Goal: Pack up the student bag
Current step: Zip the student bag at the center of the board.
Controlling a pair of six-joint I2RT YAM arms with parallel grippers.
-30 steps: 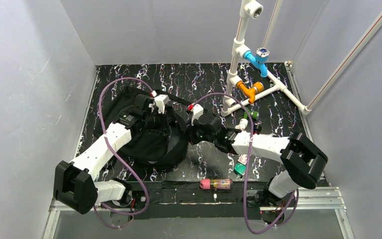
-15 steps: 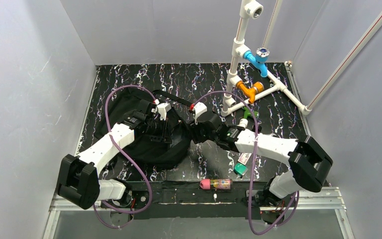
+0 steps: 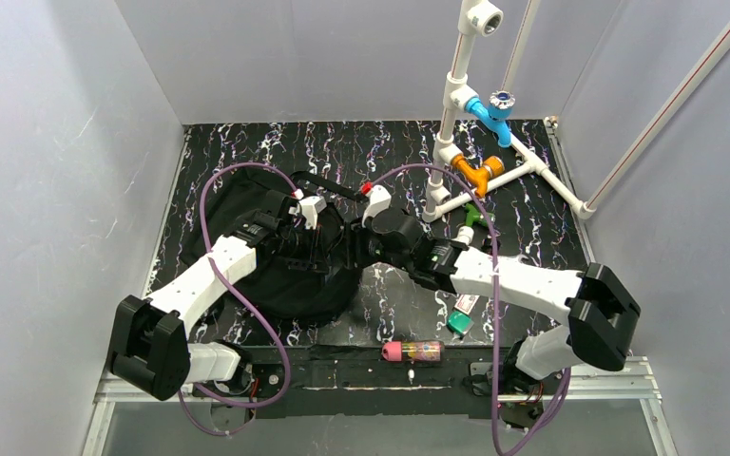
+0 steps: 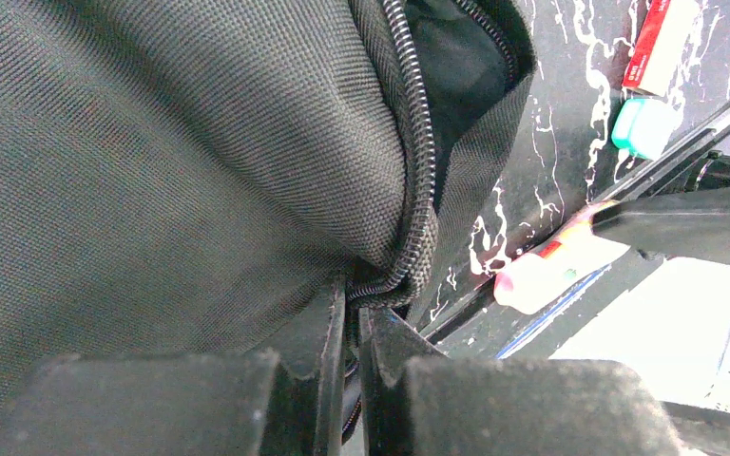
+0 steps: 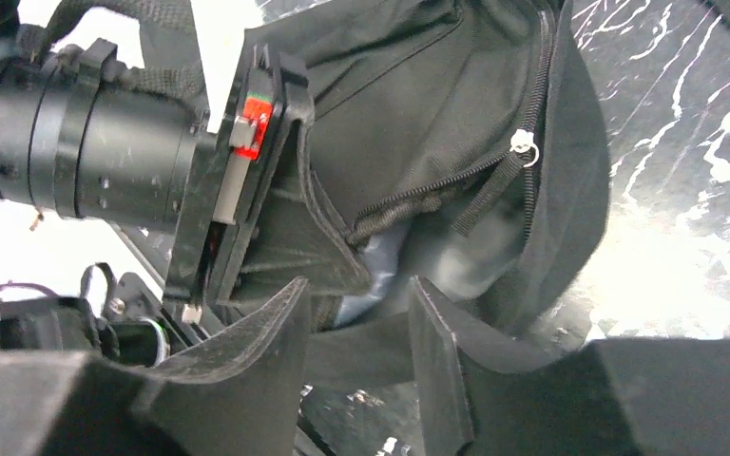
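The student bag [image 3: 280, 285] lies on the left half of the dark marbled table [image 3: 247, 142], a soft black heap under the two wrists. Its open mouth is turned toward the right arm.

The left gripper [image 3: 326, 249] is at the right edge of the bag. In the left wrist view this gripper [image 4: 352, 306] is clenched, with its jaws almost together. They pinch the rim of the bag exactly where the zipper [image 4: 420, 171] curves down into them. Above the pinch the zipper track runs up and the mouth gapes dark.

The right gripper [image 3: 361, 249] is just beside the left one, at the same opening. In its own wrist view the right gripper [image 5: 356, 294] is released. Its two fingers stand apart in front of the mouth of the bag, and I see nothing clamped between them. Behind them something pale blue-grey shows inside the bag, but I cannot tell what it is. A small metal zipper pull [image 5: 523, 144] hangs at the edge of the opening.

Near the front edge of the table, well apart from the bag, lies a bottle with a pink cap. A teal object [image 3: 458, 323] sits to the right of it and farther back, with a red and white pack [image 3: 467, 303] just beside it. A white pipe frame [image 3: 456, 123] stands at the far right corner.
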